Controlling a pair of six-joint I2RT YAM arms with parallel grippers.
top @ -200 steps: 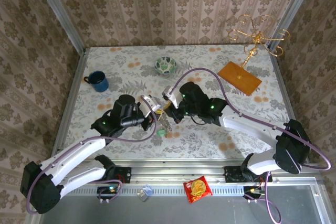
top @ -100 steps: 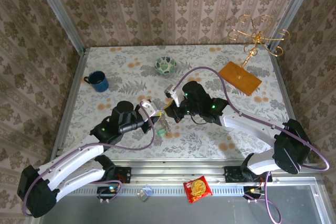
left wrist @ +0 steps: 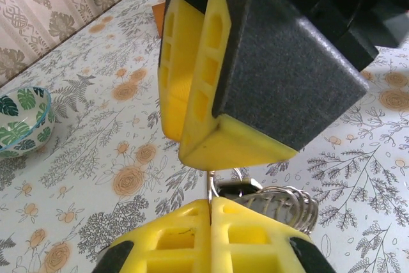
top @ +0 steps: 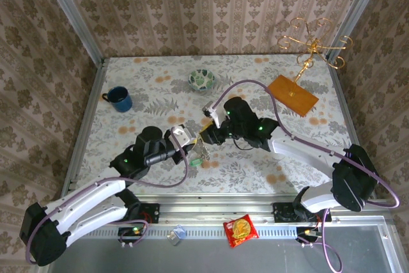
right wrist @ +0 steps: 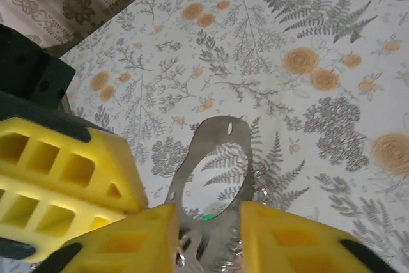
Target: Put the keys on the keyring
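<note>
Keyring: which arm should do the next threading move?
Right, probably: the right gripper straddles the keyring with a green key there; the left gripper is shut, busy pinching something thin.

The keyring (right wrist: 190, 161) is between the left end effector (top: 190, 147) and right end effector (top: 206, 137), bowl (top: 202, 79) behind.

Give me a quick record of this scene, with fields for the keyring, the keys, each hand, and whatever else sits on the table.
keyring: grey oval loop, held between the two hands
keys: bunched on a coiled ring just beyond the left hand
left hand: shut, seemingly pinching the keyring's thin edge
right hand: spread around the keyring's lower end; grip unclear
bowl: far side, centre
mug: blue, far left
gold stand: far right corner
</note>
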